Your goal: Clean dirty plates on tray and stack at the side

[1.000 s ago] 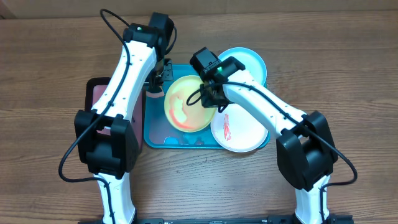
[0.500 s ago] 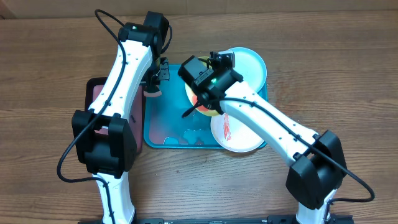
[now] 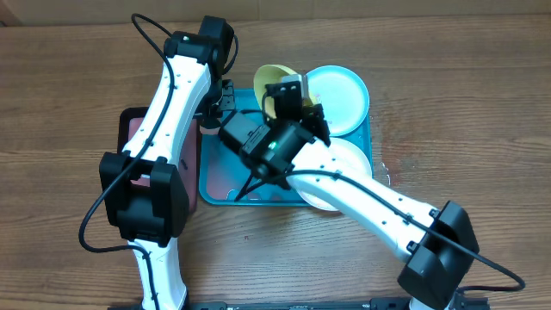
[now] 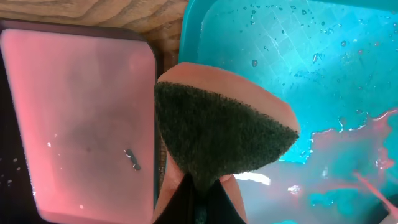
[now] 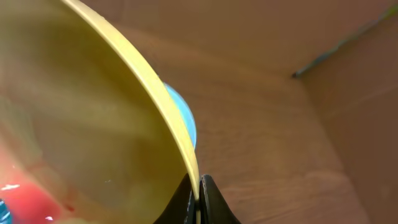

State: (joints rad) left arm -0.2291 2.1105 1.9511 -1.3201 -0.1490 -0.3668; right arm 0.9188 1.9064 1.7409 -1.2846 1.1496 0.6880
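Note:
My right gripper (image 5: 198, 190) is shut on the rim of the yellow-green plate (image 5: 93, 118), which hangs tilted on edge, with a red smear low on its inner face. From overhead that plate (image 3: 272, 77) is above the far edge of the teal tray (image 3: 219, 181), held by the right gripper (image 3: 287, 93). The light blue plate (image 3: 343, 95) lies at the tray's far right. My right arm partly covers the white plate (image 3: 344, 168) at the near right. My left gripper (image 4: 202, 190) is shut on a pink sponge (image 4: 217, 124) with a dark green scouring face, over the tray's left rim.
A black-rimmed tray with a pink inside (image 3: 131, 129) lies left of the teal tray (image 4: 280, 37), and the left wrist view shows its pink floor (image 4: 74, 112). Water drops and reddish water lie on the teal tray's floor. Wooden table surrounds both trays.
The right gripper has lifted the yellow-green plate off the tray, tipped it on edge and carried it toward the far side. The white plate is now largely covered by the right arm. The left arm has barely moved.

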